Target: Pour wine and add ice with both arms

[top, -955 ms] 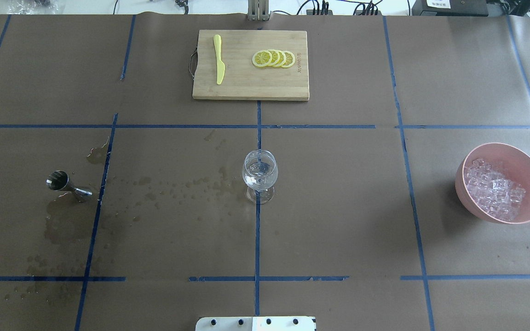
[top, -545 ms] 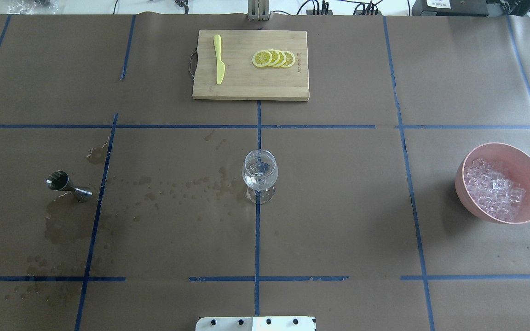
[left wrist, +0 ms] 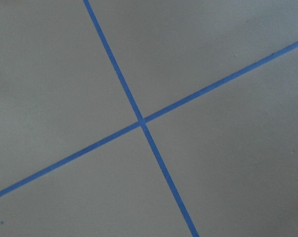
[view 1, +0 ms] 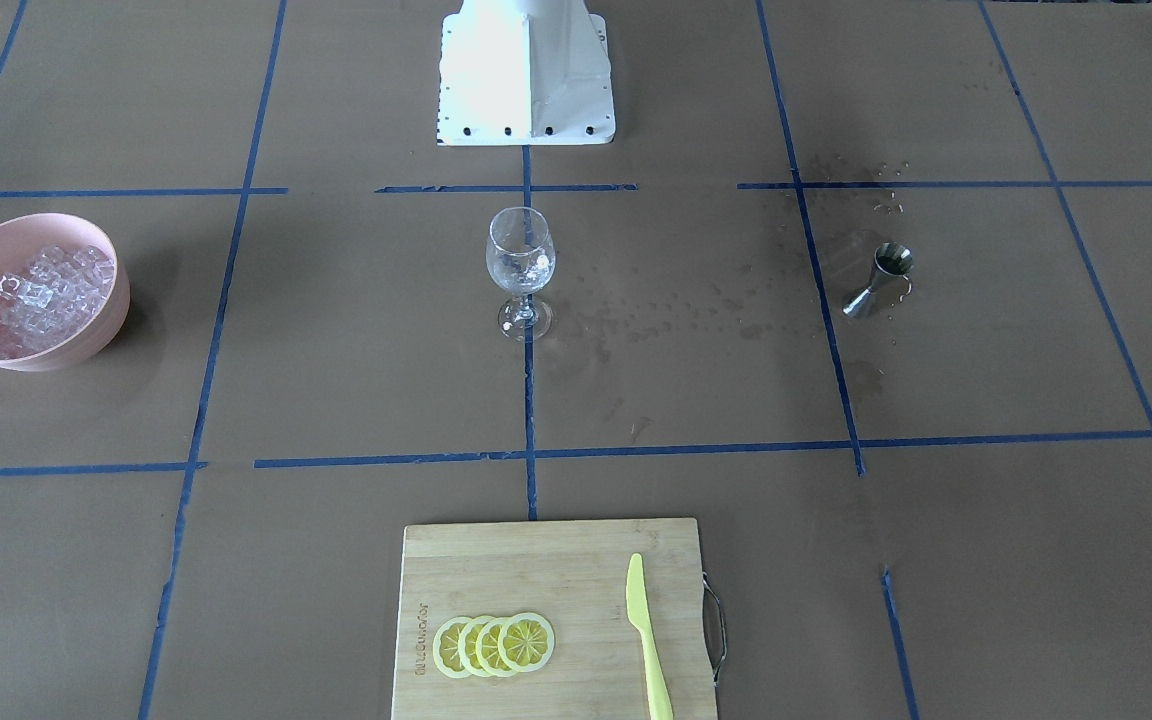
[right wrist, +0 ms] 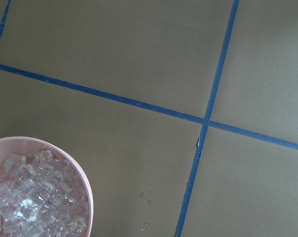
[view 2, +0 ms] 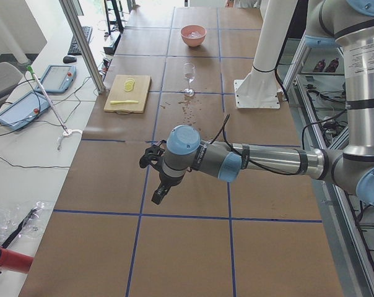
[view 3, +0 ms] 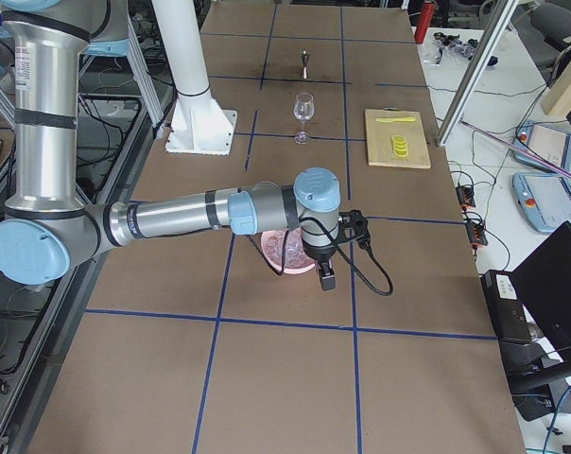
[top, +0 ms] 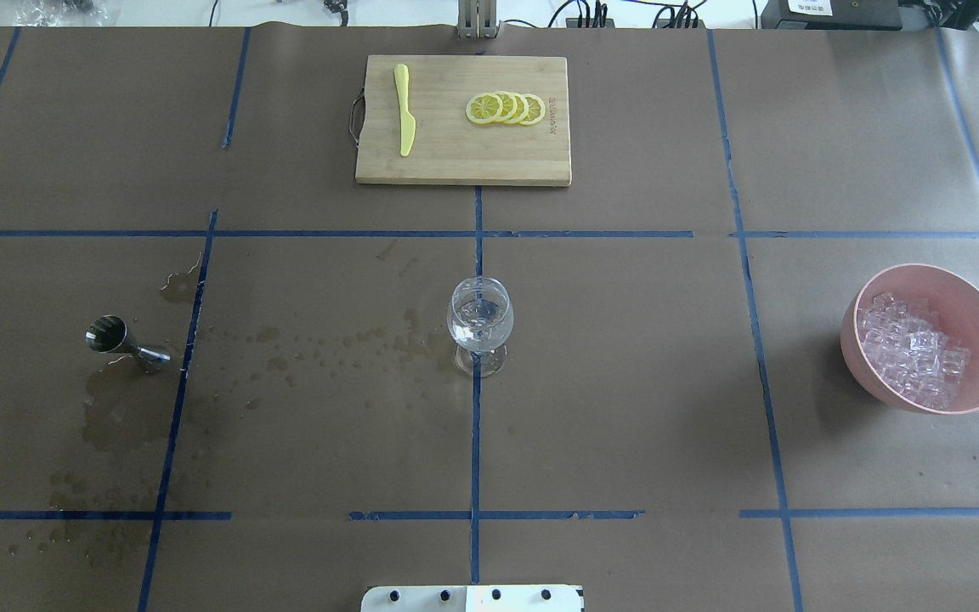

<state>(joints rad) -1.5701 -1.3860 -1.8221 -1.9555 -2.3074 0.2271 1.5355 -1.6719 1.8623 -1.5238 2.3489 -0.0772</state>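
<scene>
A clear wine glass [top: 479,323] stands upright at the table's middle and also shows in the front view [view 1: 520,265]. The ice [top: 914,361] is heaped in a pink bowl [top: 931,270] at the right; the right wrist view shows the ice [right wrist: 30,202] at its lower left. A steel jigger [top: 120,340] stands at the left. My left gripper [view 2: 156,197] shows only in the left side view, above bare table far from the glass. My right gripper [view 3: 327,282] shows only in the right side view, just beside the bowl [view 3: 284,253]. I cannot tell whether either is open.
A wooden cutting board [top: 455,166] with lemon slices [top: 506,108] and a yellow knife [top: 404,110] lies at the far middle. Wet stains [top: 124,416] spread between jigger and glass. The white robot base [view 1: 526,70] stands at the near edge.
</scene>
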